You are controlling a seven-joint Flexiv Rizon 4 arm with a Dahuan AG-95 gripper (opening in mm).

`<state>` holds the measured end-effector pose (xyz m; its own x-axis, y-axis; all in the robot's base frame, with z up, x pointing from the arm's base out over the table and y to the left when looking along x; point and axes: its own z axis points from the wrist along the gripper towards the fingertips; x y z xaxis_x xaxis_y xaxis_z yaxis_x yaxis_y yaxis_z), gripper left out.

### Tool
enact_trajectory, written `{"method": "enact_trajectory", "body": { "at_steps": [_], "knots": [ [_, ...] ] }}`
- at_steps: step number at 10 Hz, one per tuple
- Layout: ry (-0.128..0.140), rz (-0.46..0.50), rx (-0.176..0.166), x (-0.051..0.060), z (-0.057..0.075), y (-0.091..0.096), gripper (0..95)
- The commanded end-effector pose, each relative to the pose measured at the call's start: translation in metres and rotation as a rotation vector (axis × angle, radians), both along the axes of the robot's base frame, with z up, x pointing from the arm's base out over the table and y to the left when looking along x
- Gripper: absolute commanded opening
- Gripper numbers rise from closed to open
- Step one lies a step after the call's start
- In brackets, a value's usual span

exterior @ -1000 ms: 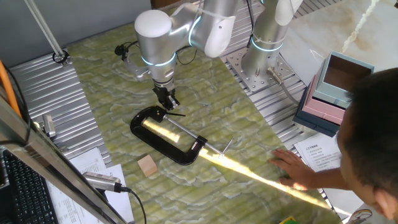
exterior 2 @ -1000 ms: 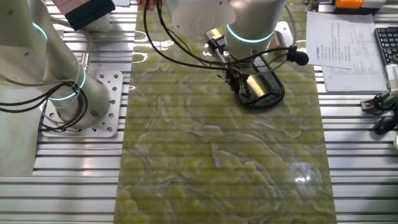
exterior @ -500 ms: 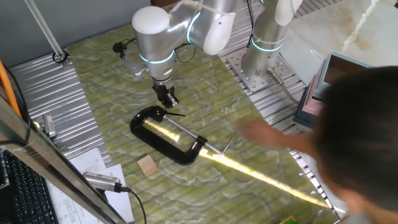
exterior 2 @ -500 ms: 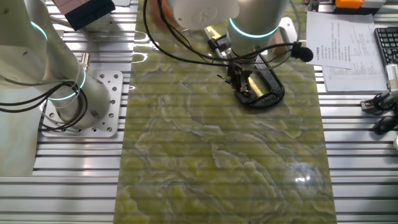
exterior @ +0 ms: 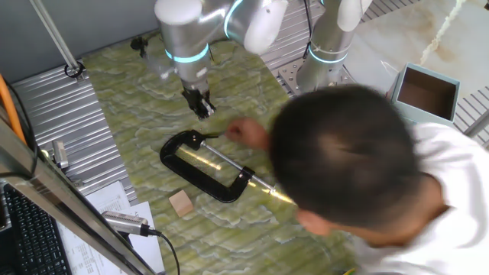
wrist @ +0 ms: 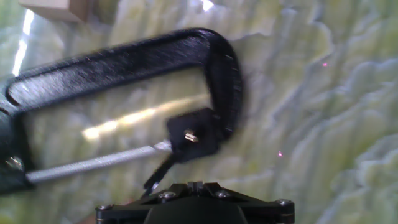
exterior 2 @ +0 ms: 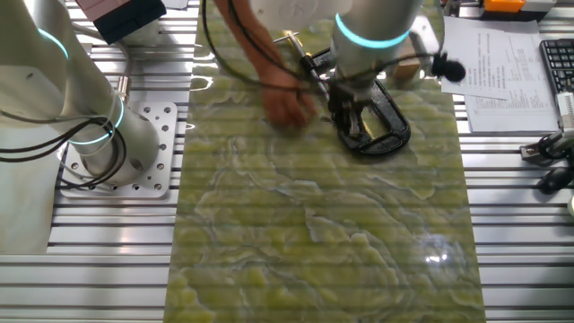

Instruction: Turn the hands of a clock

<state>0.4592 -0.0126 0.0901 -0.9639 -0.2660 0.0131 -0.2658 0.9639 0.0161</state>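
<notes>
one fixed view: end effector (exterior: 200, 109) hangs just above black C-clamp (exterior: 202, 166) on desk (exterior: 137, 99); grip state unreadable; person's hand (exterior: 246, 133) at clamp's jaw | other fixed view: hand (exterior 2: 289, 106) beside clamp (exterior 2: 381, 126) | hand view: hands (wrist: 163, 169) at small black block in clamp (wrist: 124, 59) jaw, beside screw rod (wrist: 93, 164)

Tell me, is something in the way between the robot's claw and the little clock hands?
No. A person's hand has reached in and sits beside the hands by the black C-clamp. The gripper hangs just above, apart from them.
</notes>
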Motion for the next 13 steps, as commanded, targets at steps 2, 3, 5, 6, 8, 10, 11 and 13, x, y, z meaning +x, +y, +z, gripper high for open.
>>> {"method": "enact_trajectory", "body": {
  "at_steps": [2,3,5,6,8,10,11,13],
  "knots": [
    [0.006,0.034,0.002,0.006,0.013,-0.024,0.0],
    [0.007,0.044,0.001,0.009,0.015,-0.029,0.0],
    [0.006,0.057,0.000,0.017,0.017,-0.041,0.0],
    [0.005,0.060,-0.001,0.021,0.016,-0.043,0.0],
    [-0.001,0.075,0.002,0.029,0.014,-0.049,0.0],
    [-0.001,0.079,0.001,0.032,0.013,-0.049,0.0],
    [-0.005,0.080,0.001,0.032,0.012,-0.049,0.0],
    [-0.007,0.067,0.000,0.033,0.010,-0.050,0.0]
  ]
}}
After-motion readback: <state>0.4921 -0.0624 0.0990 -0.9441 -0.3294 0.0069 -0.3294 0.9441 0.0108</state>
